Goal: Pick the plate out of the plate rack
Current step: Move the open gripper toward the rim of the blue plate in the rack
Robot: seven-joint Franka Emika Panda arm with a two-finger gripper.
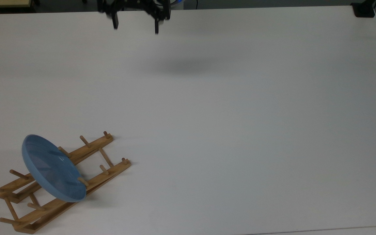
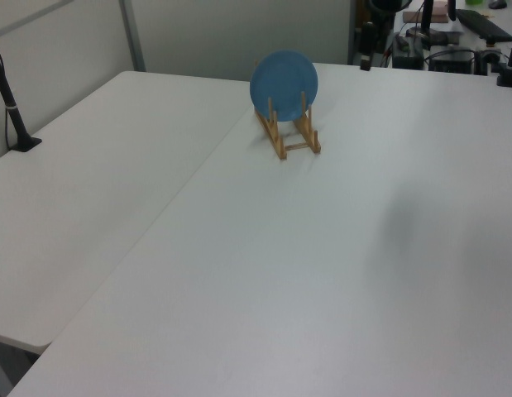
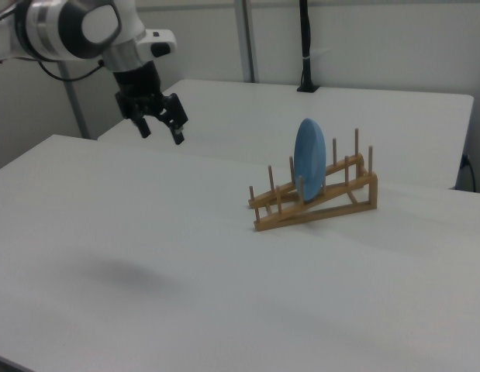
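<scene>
Overhead, gripper (image 3: 161,129) spread wide, pointing down, well apart from plate (image 3: 309,171) standing in plate rack (image 3: 317,203)

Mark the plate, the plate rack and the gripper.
plate (image 3: 309,159): right view, middle of its blue face.
plate rack (image 3: 333,206): right view, near wooden rail.
gripper (image 3: 162,132): right view, midway between the open jaws' tips.

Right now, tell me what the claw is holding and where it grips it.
Nothing. The claw hangs open above the table, far from the plate, which stands in the plate rack.
</scene>
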